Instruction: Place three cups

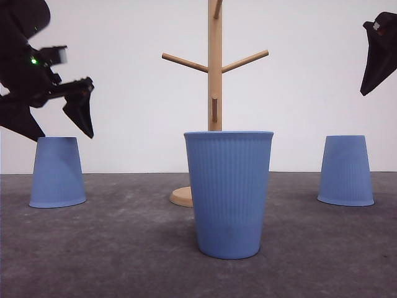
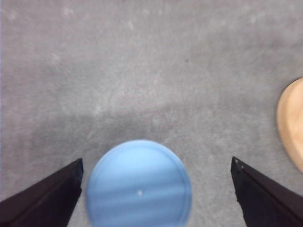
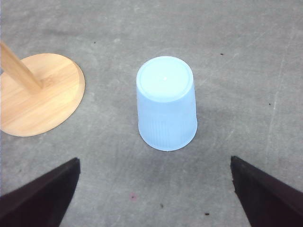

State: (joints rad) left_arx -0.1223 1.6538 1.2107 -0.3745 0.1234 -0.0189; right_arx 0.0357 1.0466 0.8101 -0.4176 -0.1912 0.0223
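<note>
Hovering spread left hand above inverted left cup — right hand spread.

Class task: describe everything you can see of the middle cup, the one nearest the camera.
The middle cup is light blue, plastic-looking, tapered, with fine vertical ribs below a smooth rim band and no handle. It stands upright, mouth up, on the grey table, in front of the wooden rack, hiding part of its base. Nothing else touches it.

Upright cup in front of the rack — inverted cups left and right.
</note>
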